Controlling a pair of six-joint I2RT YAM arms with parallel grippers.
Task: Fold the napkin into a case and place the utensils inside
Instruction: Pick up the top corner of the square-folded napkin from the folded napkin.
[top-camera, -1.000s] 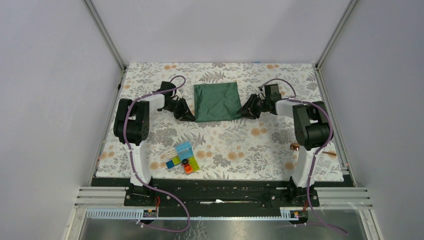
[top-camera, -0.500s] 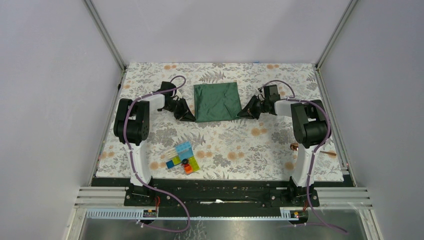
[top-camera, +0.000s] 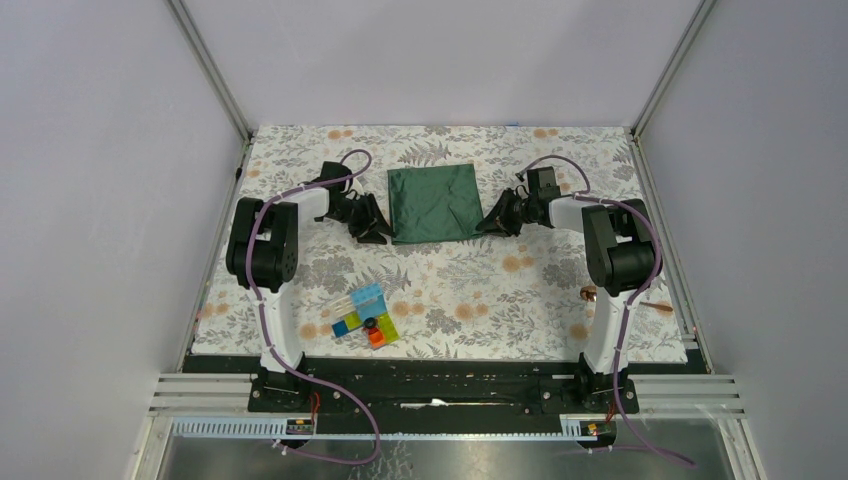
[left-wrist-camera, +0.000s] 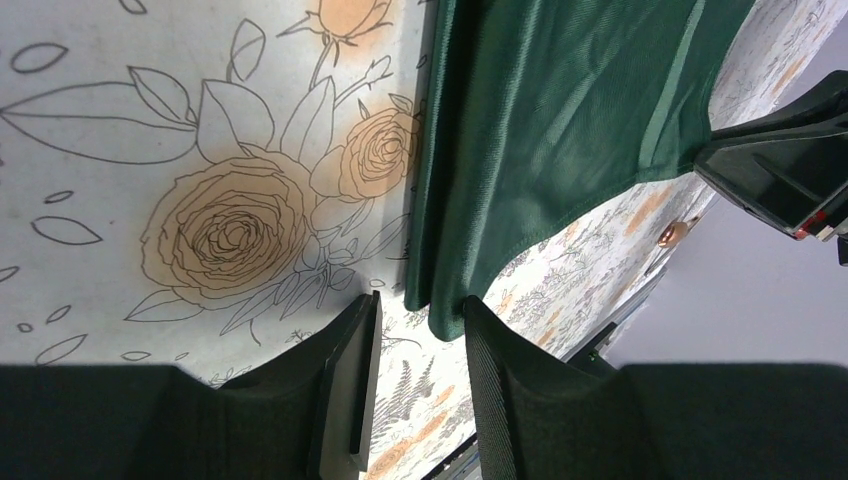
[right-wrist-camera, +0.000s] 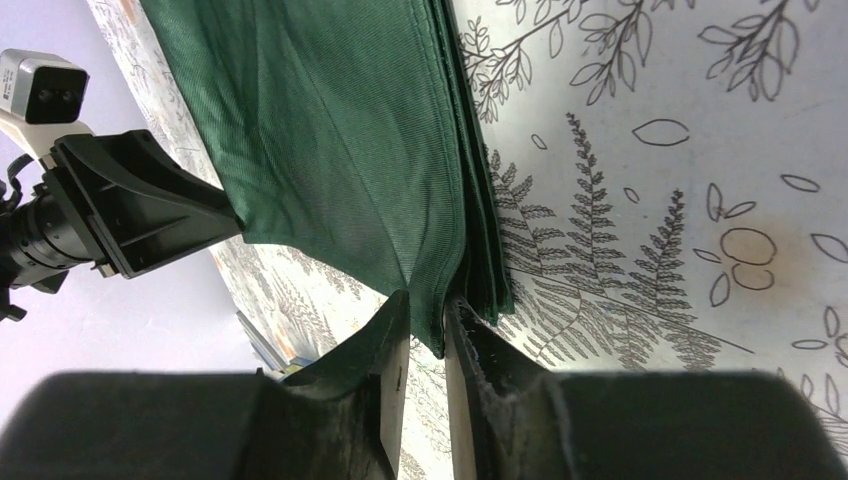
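The dark green napkin is seen lying flat on the floral table covering, toward the far side of the table, between the two grippers. It is folded into a rough square. Several stacked layers are shown along its edge in the right wrist view, but they cannot be counted.

The left gripper is set low at the napkin's near left corner. Its jaws are held apart and nothing is clamped. The corner is seen just at their mouth, close to one of the fingers. Whether the cloth touches that finger cannot be told.

The right gripper is placed at the near right corner. Its jaws are drawn almost together, and the tip of the top layer is loose in the narrow gap. The lower layers are left on the covering just beside it. How deep the cloth reaches into the gap is hidden.

From above, both pairs of fingertips are masked by the black gripper bodies. The round bowl of a small copper-coloured spoon is glimpsed beside the right arm, well apart from the napkin, and its handle is hidden behind that arm. A brownish item at the covering's right edge is too small to identify. A cluster of coloured plastic blocks is seen at the near left, also well apart from the napkin.
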